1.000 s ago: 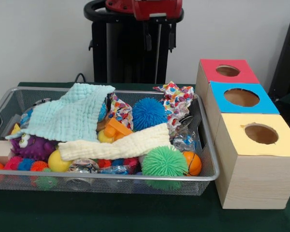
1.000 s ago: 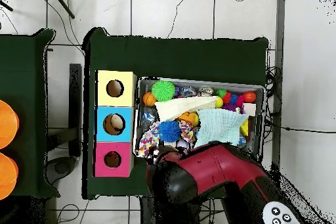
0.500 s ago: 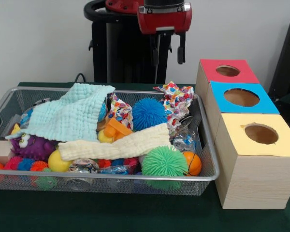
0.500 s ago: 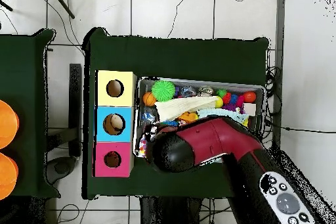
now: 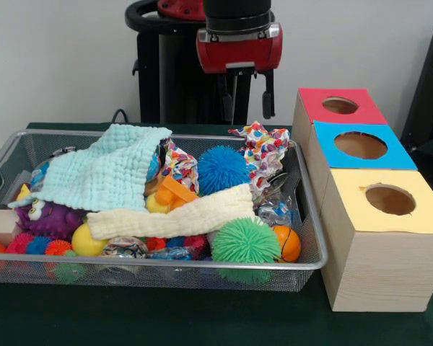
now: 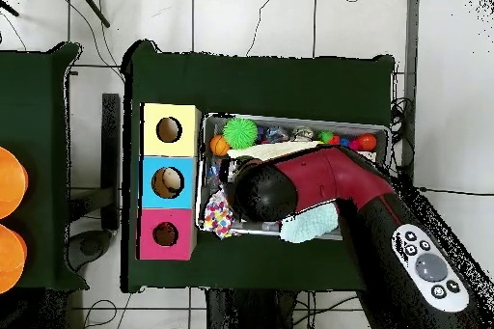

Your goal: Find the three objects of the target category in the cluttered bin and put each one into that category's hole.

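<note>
My gripper [image 5: 246, 115] hangs open and empty above the back of the wire bin [image 5: 308, 238], over the blue spiky ball [image 5: 222, 169] and the patterned cloth [image 5: 264, 153]. A green spiky ball [image 5: 245, 241] and a small orange ball [image 5: 287, 244] lie at the bin's front right. A light-blue cloth [image 5: 105, 173] and a cream cloth [image 5: 175, 215] cover other toys. In the overhead view the red arm [image 6: 318, 185] hides most of the bin [image 6: 292, 119]; the green spiky ball [image 6: 240, 132] and orange ball [image 6: 220, 145] still show.
Three wooden boxes with round holes stand beside the bin: red top [image 5: 339, 107], blue top [image 5: 361, 146], yellow top [image 5: 390, 200]. Overhead they read yellow [image 6: 169, 130], blue [image 6: 168, 182], pink [image 6: 166, 234]. A purple plush [image 5: 47, 216] and yellow ball [image 5: 86, 241] lie at the bin's left.
The arm has swung in over the bin and the gripper has come down a little. It stays open. Nothing in the bin has moved.
</note>
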Robot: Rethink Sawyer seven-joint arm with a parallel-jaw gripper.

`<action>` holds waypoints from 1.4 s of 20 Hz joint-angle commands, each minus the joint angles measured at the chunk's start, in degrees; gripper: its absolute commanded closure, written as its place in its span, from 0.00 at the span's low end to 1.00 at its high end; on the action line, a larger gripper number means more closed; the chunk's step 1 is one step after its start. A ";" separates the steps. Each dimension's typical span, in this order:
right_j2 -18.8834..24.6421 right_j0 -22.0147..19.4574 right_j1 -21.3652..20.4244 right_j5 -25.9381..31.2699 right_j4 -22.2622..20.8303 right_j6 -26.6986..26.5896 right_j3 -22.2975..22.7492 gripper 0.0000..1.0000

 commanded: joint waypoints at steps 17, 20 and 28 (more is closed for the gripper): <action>-2.66 -7.06 7.59 1.59 -7.22 -13.08 -4.93 0.00; -2.33 -9.07 7.91 -0.18 -8.54 -13.40 -3.29 0.00; -1.25 -15.74 13.68 -3.98 -14.18 -16.87 -2.89 0.00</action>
